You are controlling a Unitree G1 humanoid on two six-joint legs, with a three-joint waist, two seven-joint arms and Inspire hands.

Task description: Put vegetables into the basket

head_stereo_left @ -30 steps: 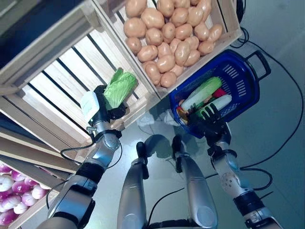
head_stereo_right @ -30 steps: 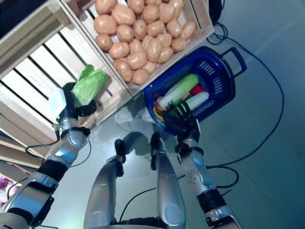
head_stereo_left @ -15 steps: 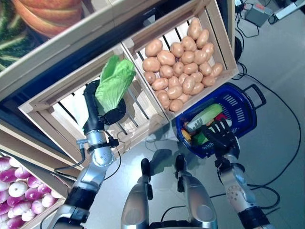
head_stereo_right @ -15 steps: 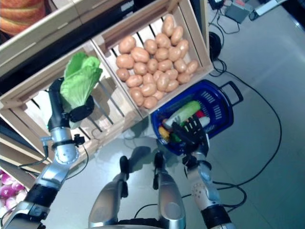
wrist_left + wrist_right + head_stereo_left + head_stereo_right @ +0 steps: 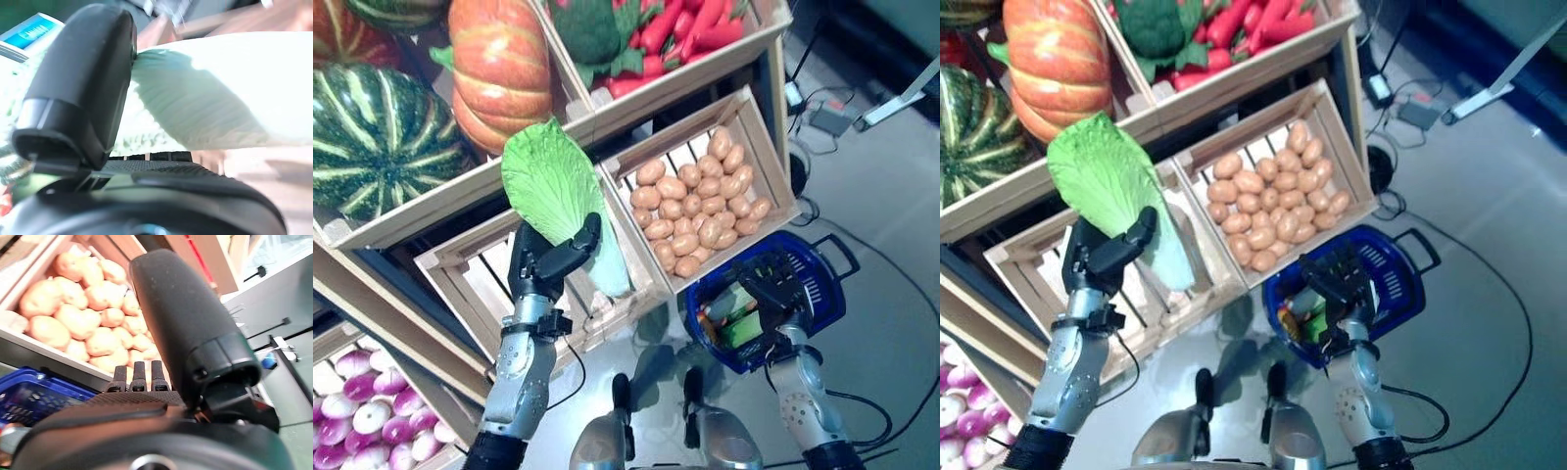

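The robot's left hand [image 5: 540, 266] has lifted the cabbage [image 5: 553, 191] well clear of the slatted wooden crate [image 5: 475, 284] it was hovering in a second ago. The whole view has also swung upward, so the pumpkin [image 5: 499, 64], the striped squash [image 5: 377, 137] and the red peppers [image 5: 690, 22] on the upper shelf now show; that part is the camera moving, not the produce. The lift means the pick is done and the carry to the basket [image 5: 822, 294] comes next.

The cabbage stands almost upright in the left hand, its broad green leaf at the top and its pale stalk end pointing down toward the crate's front edge. The hand's fingers and thumb are wrapped around the lower part of the leaf, and the left wrist view shows the thumb [image 5: 80, 83] pressed against the pale ribbed surface.

The blue basket sits on the floor below the crate of potatoes [image 5: 700, 211], well apart from the cabbage and on the robot's right side. It already holds a few vegetables. The right hand [image 5: 769, 289] hovers over the basket with its fingers spread and straight, holding nothing. The cabbage probably has to travel across and down past the potato crate to reach it.
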